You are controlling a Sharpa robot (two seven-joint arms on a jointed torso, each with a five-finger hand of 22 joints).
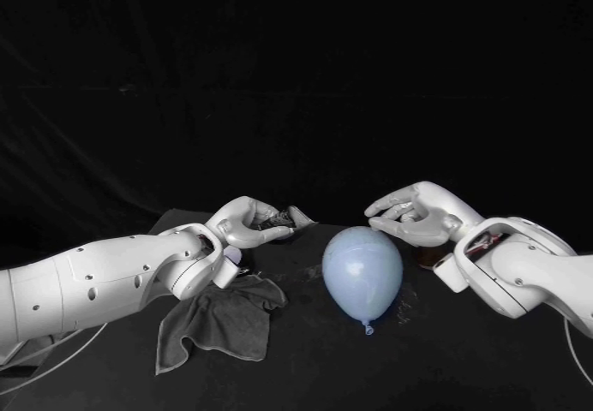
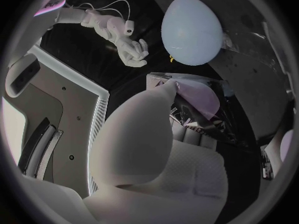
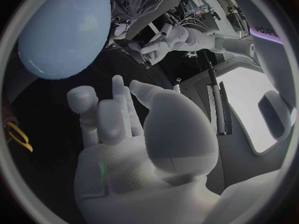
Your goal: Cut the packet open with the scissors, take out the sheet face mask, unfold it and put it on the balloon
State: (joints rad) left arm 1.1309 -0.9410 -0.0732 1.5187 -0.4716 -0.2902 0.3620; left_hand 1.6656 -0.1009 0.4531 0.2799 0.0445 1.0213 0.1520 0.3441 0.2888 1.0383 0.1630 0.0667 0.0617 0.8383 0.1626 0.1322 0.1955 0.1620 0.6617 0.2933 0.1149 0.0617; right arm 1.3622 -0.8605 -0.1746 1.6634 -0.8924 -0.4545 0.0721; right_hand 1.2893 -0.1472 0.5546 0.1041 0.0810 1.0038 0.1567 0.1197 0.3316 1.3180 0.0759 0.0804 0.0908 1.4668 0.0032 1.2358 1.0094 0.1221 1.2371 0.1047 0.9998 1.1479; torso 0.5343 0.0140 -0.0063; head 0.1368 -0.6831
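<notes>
In the head view, the left robot hand [image 1: 251,221] is raised above the black surface [image 1: 470,360] and pinches a dark packet [image 1: 290,220] at its fingertips, just to the left of the balloon [image 1: 363,267]. The pale blue balloon lies on the surface between the two arms, its knot pointing toward the robot. The right robot hand [image 1: 411,216] hovers near the balloon's far right side, fingers loosely curled and apart, holding nothing. A grey cloth [image 1: 223,321] lies crumpled under the left forearm. In the left wrist view, the left robot hand [image 2: 146,149] has its thumb pressed on the packet [image 2: 202,112], with the balloon [image 2: 190,30] and the empty right robot hand [image 2: 131,49] beyond it. In the right wrist view, the right robot hand [image 3: 124,134] reaches out with its fingers extended beside the balloon [image 3: 62,30]. The left robot hand [image 3: 171,39] across from it grips the packet [image 3: 138,55].
</notes>
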